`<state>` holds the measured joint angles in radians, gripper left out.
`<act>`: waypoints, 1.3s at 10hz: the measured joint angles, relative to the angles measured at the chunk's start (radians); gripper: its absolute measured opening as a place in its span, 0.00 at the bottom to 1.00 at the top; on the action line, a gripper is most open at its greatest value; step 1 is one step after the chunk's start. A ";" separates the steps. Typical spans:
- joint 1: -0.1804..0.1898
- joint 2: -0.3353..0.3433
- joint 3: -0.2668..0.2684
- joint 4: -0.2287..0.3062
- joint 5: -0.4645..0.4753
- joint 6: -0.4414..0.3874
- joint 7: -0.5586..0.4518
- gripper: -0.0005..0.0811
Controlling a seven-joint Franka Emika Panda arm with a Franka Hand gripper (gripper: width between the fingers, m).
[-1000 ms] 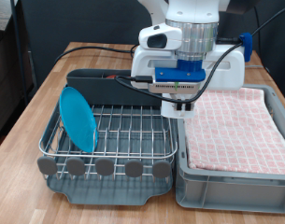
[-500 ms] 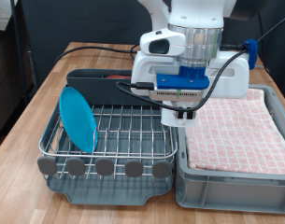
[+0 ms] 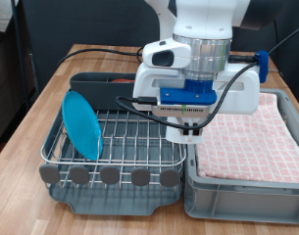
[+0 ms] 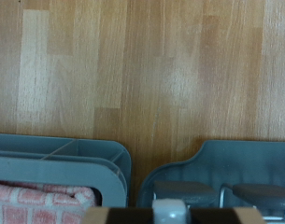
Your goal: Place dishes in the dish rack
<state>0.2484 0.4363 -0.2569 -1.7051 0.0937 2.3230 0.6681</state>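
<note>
The silver wire dish rack (image 3: pixel 139 132) on its dark grey tray stands at the exterior view's left. The light-blue plate (image 3: pixel 82 122) stands on edge in the rack's left side. The reddish-brown wooden spoon (image 3: pixel 115 81) lies in the tall grey back compartment. My gripper (image 3: pixel 188 135) hangs low over the rack's right edge, next to the bin, and looks shut on the small white cup (image 3: pixel 189 133). In the wrist view the pale cup (image 4: pixel 168 213) shows between the fingers, above the tray's rim (image 4: pixel 235 161).
A grey bin (image 3: pixel 247 191) lined with pink checkered cloth (image 3: pixel 252 137) sits right beside the rack; its corner also shows in the wrist view (image 4: pixel 58 168). Black cables (image 3: pixel 100 49) run over the wooden table (image 3: pixel 36 108) behind the rack.
My gripper has moved a little with the cup, from above the rack's right rear to over its right edge. The plate and spoon have not moved.
</note>
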 joint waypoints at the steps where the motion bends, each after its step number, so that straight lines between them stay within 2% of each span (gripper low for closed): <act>1: -0.008 0.015 0.002 0.011 0.010 0.000 -0.011 0.09; 8: -0.064 0.120 0.036 0.085 0.073 0.028 -0.093 0.09; 13: -0.086 0.182 0.058 0.124 0.095 0.065 -0.109 0.09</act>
<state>0.1621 0.6187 -0.1987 -1.5809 0.1891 2.3880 0.5595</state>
